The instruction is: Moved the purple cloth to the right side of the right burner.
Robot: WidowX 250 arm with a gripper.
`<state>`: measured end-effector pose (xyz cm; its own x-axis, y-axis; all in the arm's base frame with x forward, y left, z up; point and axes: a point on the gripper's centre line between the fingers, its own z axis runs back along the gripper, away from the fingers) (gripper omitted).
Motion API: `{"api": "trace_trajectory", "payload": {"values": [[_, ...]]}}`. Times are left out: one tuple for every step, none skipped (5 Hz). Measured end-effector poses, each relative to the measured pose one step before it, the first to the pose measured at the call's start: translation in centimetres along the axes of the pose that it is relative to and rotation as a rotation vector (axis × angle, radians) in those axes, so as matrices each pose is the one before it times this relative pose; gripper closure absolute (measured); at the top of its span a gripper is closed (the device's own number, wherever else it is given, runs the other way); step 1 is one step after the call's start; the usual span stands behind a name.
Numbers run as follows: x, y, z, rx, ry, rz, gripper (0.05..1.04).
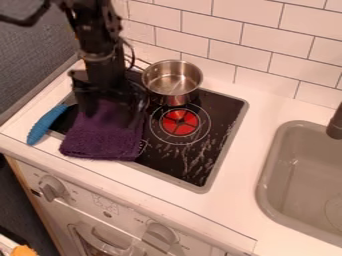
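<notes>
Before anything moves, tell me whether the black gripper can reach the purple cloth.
Likely yes: the gripper is at the far end of the cloth, and the silver metal pot stands to one side.

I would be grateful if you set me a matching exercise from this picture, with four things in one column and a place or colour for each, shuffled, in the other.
Things:
1. Cloth
2. Pot
3. Handle
4. Sink

Places and colours:
A. Greyish, set into the counter right of the stove
B. Dark purple, under the claw
C. Silvery, near the tiled wall
D. Blue, at the stove's left side

Right pairs: 1-B, 2-C, 3-D, 4-A
</notes>
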<state>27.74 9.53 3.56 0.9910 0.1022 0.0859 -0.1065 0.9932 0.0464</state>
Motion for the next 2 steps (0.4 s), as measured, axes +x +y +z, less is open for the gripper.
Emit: {"api": "trace_trajectory", "payload": {"values": [[0.639,0.643,-1.636,0.0023,0.018,0.0209,0.083],[0.804,0.121,-0.511,0.0015,-0.0169,0.0101,0.083]]}}
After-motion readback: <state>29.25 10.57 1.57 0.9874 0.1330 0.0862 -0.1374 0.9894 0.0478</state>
